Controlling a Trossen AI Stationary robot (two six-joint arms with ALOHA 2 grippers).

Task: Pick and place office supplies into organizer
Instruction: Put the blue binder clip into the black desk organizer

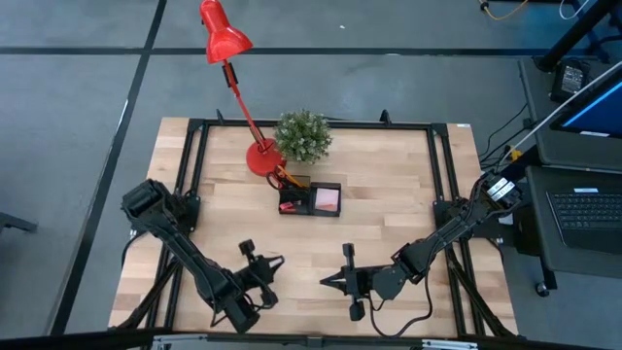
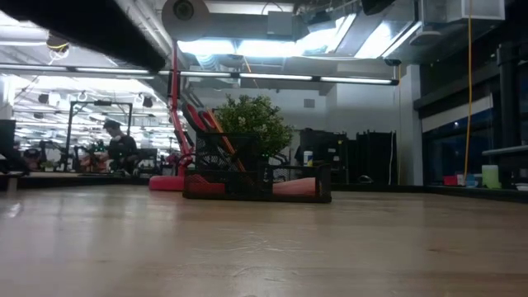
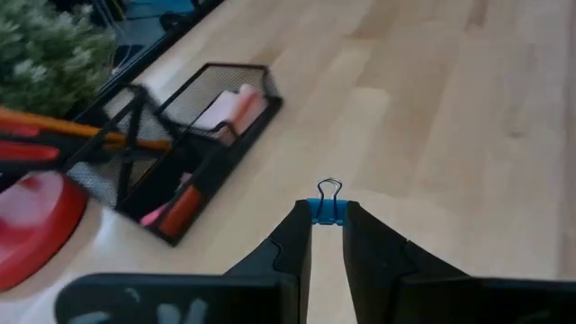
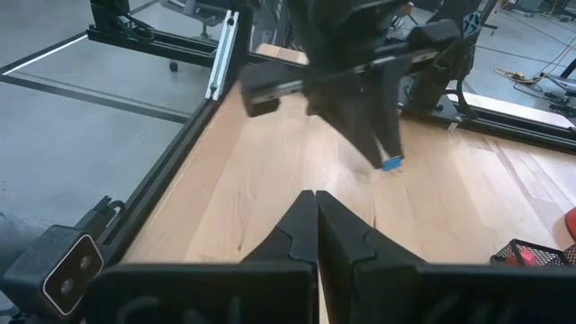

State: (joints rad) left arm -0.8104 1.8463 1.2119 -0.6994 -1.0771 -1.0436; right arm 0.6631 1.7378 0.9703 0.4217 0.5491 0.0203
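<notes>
My left gripper is shut on a small blue binder clip above the table's near middle; the right wrist view shows it too, the clip at its tips. The black mesh organizer stands on the table near the far middle. It holds a pink sticky pad, red bits and orange pencils that lean out of it. My right gripper is shut on nothing, near the table's near edge. My left gripper pinches the binder clip's blue body between its two fingertips. The clip's wire loop sticks out past the tips. The fingers slant down from above, and the clip is lifted clear of the table.
A red desk lamp with its round base and a green potted plant stand just beyond the organizer. A black frame runs round the table. Bare wood lies between the grippers and the organizer. People sit far off in the room.
</notes>
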